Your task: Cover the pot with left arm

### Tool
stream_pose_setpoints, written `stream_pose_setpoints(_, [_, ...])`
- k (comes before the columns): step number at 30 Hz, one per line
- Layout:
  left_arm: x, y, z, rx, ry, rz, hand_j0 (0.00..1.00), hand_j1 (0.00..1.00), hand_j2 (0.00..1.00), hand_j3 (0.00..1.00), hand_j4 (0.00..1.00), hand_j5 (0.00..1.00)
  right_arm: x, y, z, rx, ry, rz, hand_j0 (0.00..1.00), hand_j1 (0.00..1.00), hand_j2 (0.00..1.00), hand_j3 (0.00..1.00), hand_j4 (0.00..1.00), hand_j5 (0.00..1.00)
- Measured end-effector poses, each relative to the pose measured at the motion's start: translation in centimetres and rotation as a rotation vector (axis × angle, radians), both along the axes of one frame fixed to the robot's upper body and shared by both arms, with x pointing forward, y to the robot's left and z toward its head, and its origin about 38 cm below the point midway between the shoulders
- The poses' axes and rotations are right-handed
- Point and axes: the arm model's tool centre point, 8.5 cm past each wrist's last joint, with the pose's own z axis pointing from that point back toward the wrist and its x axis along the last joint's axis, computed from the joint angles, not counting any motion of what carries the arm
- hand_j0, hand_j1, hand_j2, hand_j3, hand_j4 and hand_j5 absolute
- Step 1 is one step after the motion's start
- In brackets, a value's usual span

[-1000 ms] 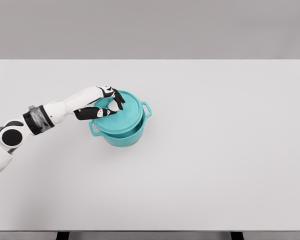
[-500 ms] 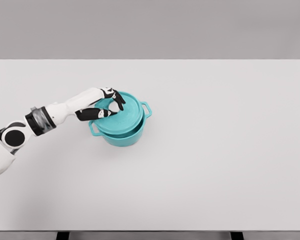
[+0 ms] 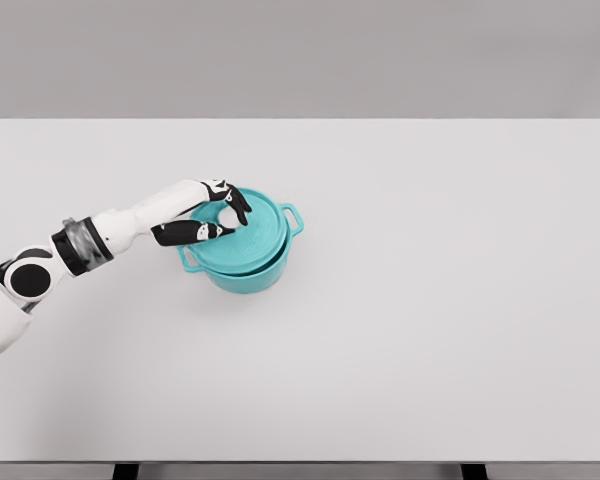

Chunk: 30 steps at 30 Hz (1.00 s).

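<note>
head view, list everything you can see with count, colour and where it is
table: 1, white, fills most of the view, with a grey backdrop behind its far edge
pot: 1, teal, on the table left of the middle, with a side handle at its upper right and another at its lower left
lid: 1, teal, on top of the pot, with the hand on its left part
left arm: 1, white with a grey wrist band, comes in from the lower left edge
left hand: 1, black and white, fingers curled on the lid's left part
right arm: not in view
</note>
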Motion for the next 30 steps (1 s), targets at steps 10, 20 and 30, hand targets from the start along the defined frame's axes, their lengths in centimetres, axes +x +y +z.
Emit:
stream_pose_setpoints(10, [-0.03,-0.23,0.00,-0.004,-0.001,-0.004,0.43,0.43,0.43,0.43,0.43,0.43,0.00,0.00,0.00,0.000,0.000,0.000,1.00,1.00,1.00,1.00,1.00,1.00])
stream_pose_setpoints(20, [-0.06,-0.51,-0.13,-0.009,0.002,-0.008,0.43,0.43,0.43,0.43,0.43,0.43,0.00,0.00,0.00,0.000,0.000,0.000,1.00,1.00,1.00,1.00,1.00,1.00])
stream_pose_setpoints(30, [-0.07,-0.52,-0.11,-0.009,0.002,-0.009,0.52,0.52,0.52,0.52,0.52,0.52,-0.10,0.00,0.00,0.000,0.002,0.000,1.00,1.00,1.00,1.00,1.00,1.00])
